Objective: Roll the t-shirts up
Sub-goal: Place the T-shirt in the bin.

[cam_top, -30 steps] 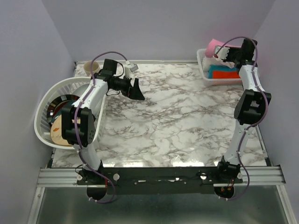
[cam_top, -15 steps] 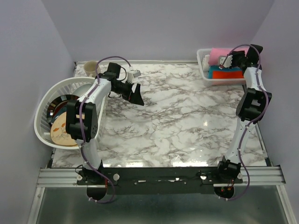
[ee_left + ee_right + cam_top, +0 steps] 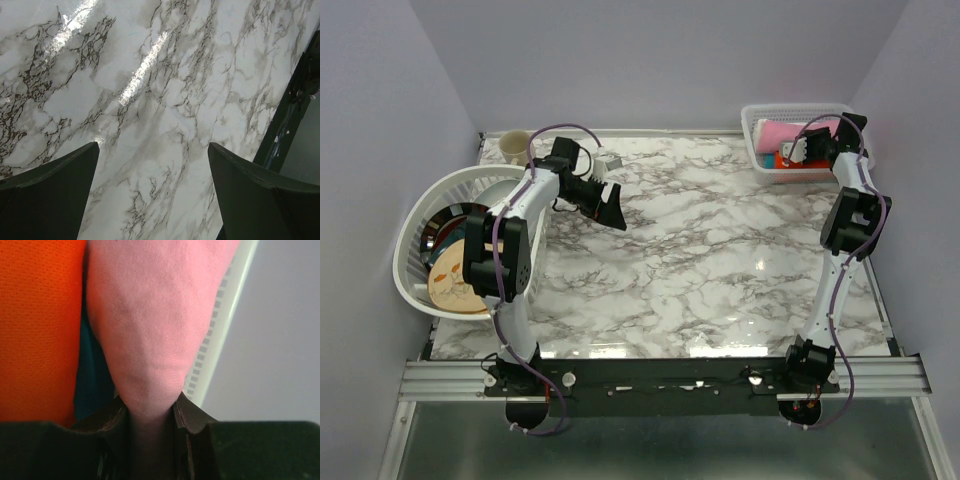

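Observation:
The rolled pink t-shirt (image 3: 782, 133) lies inside the white basket (image 3: 752, 122) at the back right, against its far wall. My right gripper (image 3: 802, 142) is down in the basket and shut on the pink t-shirt (image 3: 155, 320); the fabric is pinched between the two dark fingers (image 3: 192, 415). My left gripper (image 3: 614, 206) hangs open and empty over the bare marble tabletop (image 3: 165, 100) at the back left, its fingers (image 3: 250, 190) wide apart.
An orange cloth (image 3: 35, 325) and a teal one (image 3: 92, 385) lie beside the pink shirt in the basket. A white dish rack (image 3: 412, 232) with plates sits at the left edge. A beige cup (image 3: 514, 146) stands at the back left corner.
My right gripper has lowered the pink t-shirt from above the basket's rim down into the basket. The left arm has shifted only slightly.

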`<state>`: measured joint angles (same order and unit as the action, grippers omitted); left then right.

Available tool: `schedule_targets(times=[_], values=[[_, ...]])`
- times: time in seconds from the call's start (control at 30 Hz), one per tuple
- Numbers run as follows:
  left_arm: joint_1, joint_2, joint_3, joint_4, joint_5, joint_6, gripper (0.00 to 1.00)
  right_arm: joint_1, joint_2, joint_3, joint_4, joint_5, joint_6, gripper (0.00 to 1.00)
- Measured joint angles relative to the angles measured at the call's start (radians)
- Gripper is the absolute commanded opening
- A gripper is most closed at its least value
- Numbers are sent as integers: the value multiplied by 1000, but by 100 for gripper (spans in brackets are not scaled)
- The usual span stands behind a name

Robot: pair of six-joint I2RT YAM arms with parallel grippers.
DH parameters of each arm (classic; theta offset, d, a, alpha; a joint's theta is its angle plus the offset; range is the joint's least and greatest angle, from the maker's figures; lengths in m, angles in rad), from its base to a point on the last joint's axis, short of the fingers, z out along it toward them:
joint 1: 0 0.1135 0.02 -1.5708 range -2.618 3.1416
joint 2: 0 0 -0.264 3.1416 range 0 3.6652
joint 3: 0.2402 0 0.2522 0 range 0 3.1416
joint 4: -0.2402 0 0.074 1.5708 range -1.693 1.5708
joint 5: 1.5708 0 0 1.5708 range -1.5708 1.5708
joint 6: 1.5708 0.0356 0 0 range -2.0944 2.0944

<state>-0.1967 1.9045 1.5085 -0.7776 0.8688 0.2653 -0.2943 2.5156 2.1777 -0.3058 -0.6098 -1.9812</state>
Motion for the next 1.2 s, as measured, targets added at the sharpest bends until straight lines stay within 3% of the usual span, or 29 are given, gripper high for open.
schedule_targets(times=[0.33,0.37,0.4,0.5,0.53,0.57,0.73,0.77,0.87,0.93,1.2], values=[[0,5,-2,-17,-20,8,98,-2,28,61,-61,3,-10,2],[0,5,-3,-17,-21,8,98,-2,28,62,-62,5,-10,7],[0,5,-4,-18,-22,8,98,-4,28,62,-63,10,-10,22],[0,5,-9,-18,-23,9,98,-7,28,61,-63,18,-10,47],[0,5,-11,-18,-23,9,99,-8,28,61,-62,21,-10,62],[0,5,-14,-18,-23,9,98,-9,28,58,-58,23,-8,66],[0,5,-35,-16,-22,9,98,-21,17,-19,18,40,-13,75],[0,5,-37,-18,-22,9,98,-25,10,-43,46,39,-10,85],[6,-1,-35,-18,-22,19,98,-28,-40,-123,117,43,-16,87],[11,-6,-29,-19,-21,23,98,-29,-111,-240,192,47,-18,100],[93,-58,42,-58,44,58,98,-38,-365,-453,149,43,22,100]])
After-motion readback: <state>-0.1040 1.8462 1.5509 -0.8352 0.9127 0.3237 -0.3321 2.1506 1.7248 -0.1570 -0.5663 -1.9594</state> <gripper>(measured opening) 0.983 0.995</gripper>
